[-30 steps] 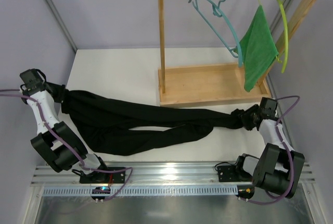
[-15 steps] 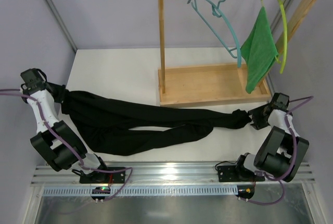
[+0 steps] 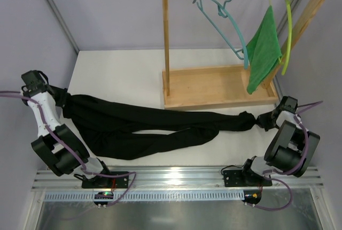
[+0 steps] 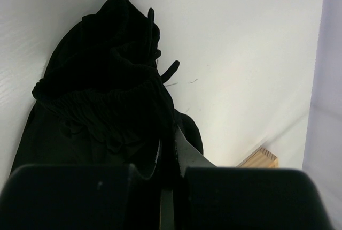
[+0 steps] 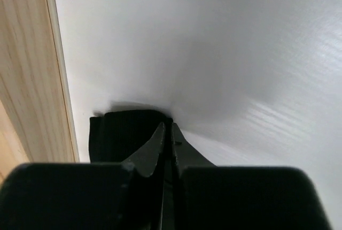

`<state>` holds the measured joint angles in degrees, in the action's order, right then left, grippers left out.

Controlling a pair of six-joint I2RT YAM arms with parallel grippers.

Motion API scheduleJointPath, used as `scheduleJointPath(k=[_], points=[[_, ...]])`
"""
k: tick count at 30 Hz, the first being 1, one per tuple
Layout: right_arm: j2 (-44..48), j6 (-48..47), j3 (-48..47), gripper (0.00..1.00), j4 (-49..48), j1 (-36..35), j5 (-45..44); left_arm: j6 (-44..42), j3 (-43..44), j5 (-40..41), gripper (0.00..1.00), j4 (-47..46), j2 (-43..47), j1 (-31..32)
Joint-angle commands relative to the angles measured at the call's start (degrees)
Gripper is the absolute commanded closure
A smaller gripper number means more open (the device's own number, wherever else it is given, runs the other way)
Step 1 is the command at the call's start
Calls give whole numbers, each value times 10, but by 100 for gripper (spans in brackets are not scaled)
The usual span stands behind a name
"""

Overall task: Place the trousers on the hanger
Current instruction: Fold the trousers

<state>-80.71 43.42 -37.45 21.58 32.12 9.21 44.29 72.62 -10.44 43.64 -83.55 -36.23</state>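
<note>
Both pincers are clamped on cloth. The left pincer (image 4: 169, 144) is closed on the bunched waistband of the trousers (image 3: 144, 125). The right pincer (image 5: 166, 133) is pressed together, with a leg cuff pinched at its very tips. Between them the trousers lie stretched across the desk (image 3: 123, 75), legs pointing right. They are well apart from the hanger (image 3: 227, 24), which hangs by its hook from the rail of the wooden rack (image 3: 214, 85), beside the green cloth (image 3: 264, 48). The step in hand seems to be spreading the garment before lifting. To do it well, raise the two ends together and evenly, since the right hold looks shallow and could slip. Steer clear of the rack's base when carrying the legs toward the hanger's bar.
</note>
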Motion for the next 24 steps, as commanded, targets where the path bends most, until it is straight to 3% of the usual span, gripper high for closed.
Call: scheduleJointPath(k=[1,6,11,16,20,24], points=[[44,-18,-23,96,-5,3,-70,-2,27,11,100,-10,28,-1],[192,-63,-87,96,46,3,-219,47,37,22,100,-18,39,-2],[287,-84,-112,96,40,15,-283,69,42,22,100,-22,42,-2],[302,-90,-87,96,12,15,-300,97,35,0,100,-49,31,-3],[284,-90,-127,96,64,15,-333,110,36,-21,100,-61,1,-3],[290,-94,-91,96,-16,15,-269,122,-1,-31,100,-115,-17,-2]])
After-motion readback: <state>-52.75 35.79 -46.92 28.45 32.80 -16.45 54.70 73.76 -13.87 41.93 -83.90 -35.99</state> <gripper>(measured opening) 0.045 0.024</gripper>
